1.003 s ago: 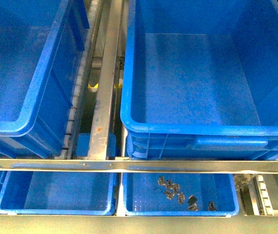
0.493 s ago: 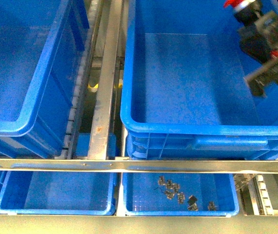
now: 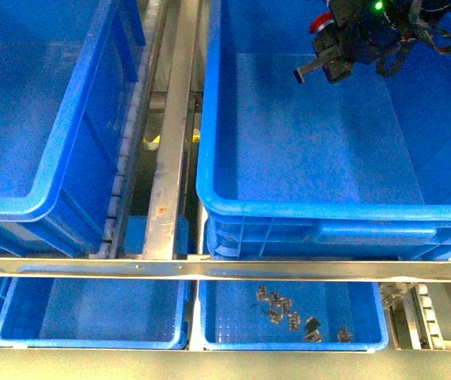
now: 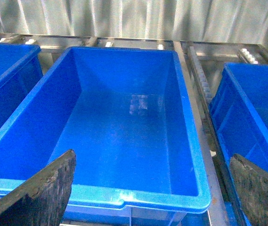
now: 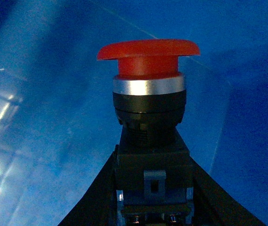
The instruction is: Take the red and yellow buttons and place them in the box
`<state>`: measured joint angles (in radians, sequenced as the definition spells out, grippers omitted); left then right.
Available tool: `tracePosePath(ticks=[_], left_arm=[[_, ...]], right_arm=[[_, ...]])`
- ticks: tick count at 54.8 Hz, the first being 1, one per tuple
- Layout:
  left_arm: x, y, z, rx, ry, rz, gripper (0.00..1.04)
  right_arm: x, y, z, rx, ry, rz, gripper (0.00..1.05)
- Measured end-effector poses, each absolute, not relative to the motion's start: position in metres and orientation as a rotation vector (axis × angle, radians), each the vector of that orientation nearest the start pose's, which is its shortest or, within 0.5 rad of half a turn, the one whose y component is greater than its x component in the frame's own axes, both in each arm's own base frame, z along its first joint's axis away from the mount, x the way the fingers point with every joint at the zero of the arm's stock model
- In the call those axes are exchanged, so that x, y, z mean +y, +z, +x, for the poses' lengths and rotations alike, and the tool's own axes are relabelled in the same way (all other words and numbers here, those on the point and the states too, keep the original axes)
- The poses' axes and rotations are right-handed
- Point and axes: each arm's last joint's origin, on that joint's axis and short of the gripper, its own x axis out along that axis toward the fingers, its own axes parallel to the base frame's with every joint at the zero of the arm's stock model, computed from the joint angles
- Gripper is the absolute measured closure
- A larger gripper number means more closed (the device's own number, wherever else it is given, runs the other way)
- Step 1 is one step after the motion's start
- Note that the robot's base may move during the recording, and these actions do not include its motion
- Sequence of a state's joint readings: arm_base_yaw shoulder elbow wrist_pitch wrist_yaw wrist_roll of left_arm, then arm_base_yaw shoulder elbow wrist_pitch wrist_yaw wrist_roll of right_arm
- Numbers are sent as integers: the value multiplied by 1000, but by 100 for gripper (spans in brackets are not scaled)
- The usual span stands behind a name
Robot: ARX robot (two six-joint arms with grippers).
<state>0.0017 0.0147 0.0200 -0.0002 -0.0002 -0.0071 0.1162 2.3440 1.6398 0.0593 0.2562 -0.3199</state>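
The right end effector (image 3: pixel 335 43), out of view a second ago, is now further left than half a second ago, over the far part of the box (image 3: pixel 289 207), carrying a red button (image 3: pixel 321 23).

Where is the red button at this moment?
The red button is clamped in the right gripper, held over the far end of the big blue box, near the top right of the front view.

Button (image 3: pixel 321 24) over far end of box (image 3: pixel 320 209), second bin (image 3: pixel 20 204) left, trays (image 3: pixel 289 347) in front
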Motion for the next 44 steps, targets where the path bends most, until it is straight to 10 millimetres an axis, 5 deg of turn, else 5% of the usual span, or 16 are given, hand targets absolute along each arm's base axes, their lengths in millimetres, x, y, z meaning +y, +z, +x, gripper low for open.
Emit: tracePosePath(ticks=[9,23,36,44], left_arm=[[0,169,97,-5,2,-7,8],[0,169,97,-5,2,-7,8],[0,169,97,-5,2,-7,8],[0,169,97,-5,2,-7,8]], right_arm=[[46,112,526,701,-77,-377,78],[41,95,530,764,-80,-363,78],[38,91,528,755,-46,-312,40],[28,99,508,705,-11,-281,16]])
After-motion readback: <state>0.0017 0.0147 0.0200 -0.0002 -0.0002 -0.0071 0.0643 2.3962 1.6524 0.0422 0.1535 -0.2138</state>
